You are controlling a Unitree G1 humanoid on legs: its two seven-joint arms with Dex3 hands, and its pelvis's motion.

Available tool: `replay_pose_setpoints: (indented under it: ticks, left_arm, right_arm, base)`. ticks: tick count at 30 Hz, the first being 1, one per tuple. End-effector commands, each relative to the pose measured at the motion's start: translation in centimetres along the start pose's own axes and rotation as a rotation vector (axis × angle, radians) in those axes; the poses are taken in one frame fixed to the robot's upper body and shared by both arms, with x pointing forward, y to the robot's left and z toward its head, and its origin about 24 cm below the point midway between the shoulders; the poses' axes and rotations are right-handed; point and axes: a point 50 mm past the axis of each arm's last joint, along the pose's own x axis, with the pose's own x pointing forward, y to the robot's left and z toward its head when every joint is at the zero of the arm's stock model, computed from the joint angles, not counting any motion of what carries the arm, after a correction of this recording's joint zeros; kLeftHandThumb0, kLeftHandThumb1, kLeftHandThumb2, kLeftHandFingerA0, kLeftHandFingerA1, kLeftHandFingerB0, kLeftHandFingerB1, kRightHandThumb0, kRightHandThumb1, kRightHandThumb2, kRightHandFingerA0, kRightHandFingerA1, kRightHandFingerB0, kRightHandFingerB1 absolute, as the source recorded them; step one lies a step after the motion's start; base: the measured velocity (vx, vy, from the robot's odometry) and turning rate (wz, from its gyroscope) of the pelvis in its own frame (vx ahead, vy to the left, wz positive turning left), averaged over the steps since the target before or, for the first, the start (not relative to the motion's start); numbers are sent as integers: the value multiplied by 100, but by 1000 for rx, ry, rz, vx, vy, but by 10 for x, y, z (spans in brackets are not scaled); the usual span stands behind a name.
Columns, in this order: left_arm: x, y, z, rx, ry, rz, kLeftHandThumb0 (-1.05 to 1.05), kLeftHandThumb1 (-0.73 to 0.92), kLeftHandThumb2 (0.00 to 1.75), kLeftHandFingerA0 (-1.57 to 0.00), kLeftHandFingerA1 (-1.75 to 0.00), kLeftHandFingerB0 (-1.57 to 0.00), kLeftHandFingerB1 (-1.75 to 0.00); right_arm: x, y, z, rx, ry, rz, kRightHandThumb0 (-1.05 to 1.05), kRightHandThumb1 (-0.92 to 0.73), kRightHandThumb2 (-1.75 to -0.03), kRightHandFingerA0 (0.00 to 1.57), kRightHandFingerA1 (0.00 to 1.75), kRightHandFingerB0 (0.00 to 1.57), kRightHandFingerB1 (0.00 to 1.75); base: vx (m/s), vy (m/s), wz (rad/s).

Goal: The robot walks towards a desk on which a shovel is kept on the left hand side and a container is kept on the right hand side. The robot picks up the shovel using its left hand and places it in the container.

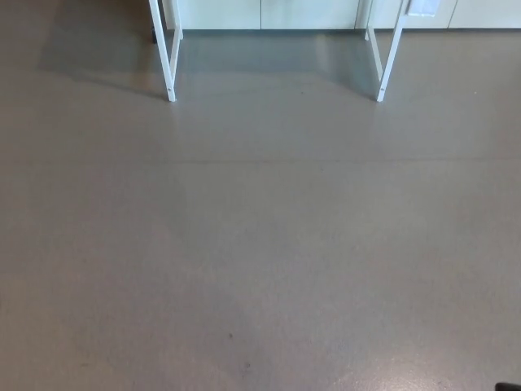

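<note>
Neither my left hand nor my right hand is showing in the head view, so I cannot tell how their fingers are standing. I am looking down at a wide stretch of grey floor (260, 244). At the top, two white legs of the counter are standing on it, a left leg (165, 57) and a right leg (387, 61), well apart. Behind them pale cabinet fronts (269, 12) are running along. The shovel and container are lying out of sight.
</note>
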Motion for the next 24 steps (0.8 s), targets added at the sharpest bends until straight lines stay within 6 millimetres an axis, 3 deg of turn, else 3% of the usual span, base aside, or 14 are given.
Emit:
replay_pose_setpoints:
  ticks: [1,12,24]
  left_arm:
    - [-14,1,5,-182,-89,-138,-22,58,57,-42,-38,-32,-33]
    - [-16,4,-4,-198,-75,-144,-24,59,59,-40,-39,-33,-34]
    - [-19,4,-4,-181,-77,-162,-23,60,59,-40,-39,-31,-34]
  right_arm:
    - [-17,-6,4,147,-86,69,-30,-39,-51,78,52,57,46]
    - [-23,-6,-6,130,-67,62,-31,-40,-52,83,51,58,45]
    - [-26,-6,-8,123,-68,64,-30,-41,-52,78,51,58,46]
  base:
    - [0,0,0]
    - [0,0,0]
    - [3,-4,-1]
